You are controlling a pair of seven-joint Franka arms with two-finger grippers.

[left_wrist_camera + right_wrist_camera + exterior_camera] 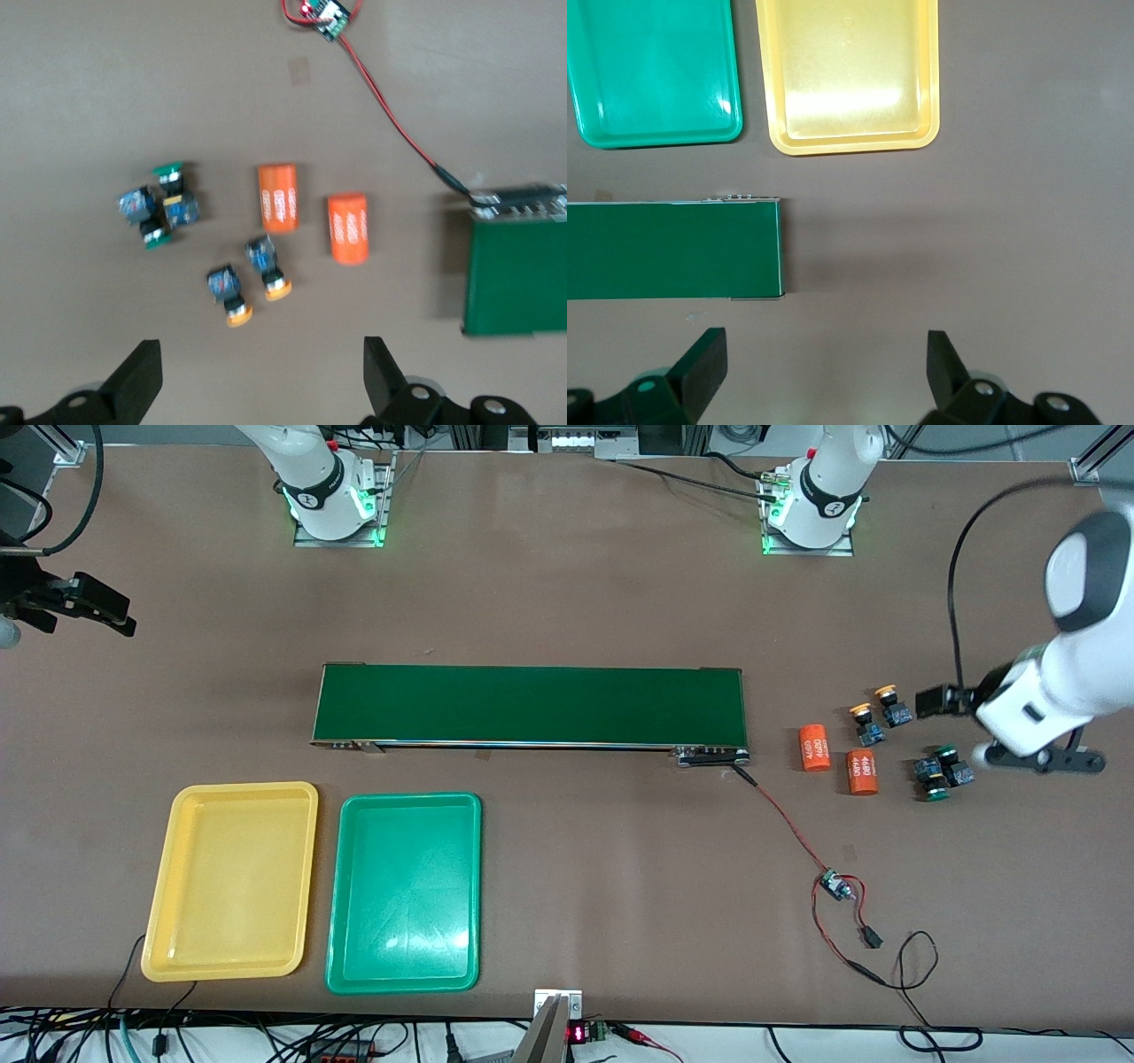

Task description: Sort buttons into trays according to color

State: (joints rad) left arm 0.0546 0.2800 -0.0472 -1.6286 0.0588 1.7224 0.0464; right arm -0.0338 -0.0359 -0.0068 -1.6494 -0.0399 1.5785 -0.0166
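Two yellow-capped buttons and two green-capped buttons lie on the table toward the left arm's end, past the end of the belt. My left gripper hovers beside them, open and empty. In the left wrist view the yellow-capped pair and the green-capped pair lie ahead of the fingers. The yellow tray and green tray stand side by side, empty, nearer the front camera. My right gripper waits open at the right arm's end.
Two orange "4680" cylinders lie between the buttons and the long dark-green conveyor belt. A small circuit board with red and black wires lies nearer the front camera. The trays show in the right wrist view.
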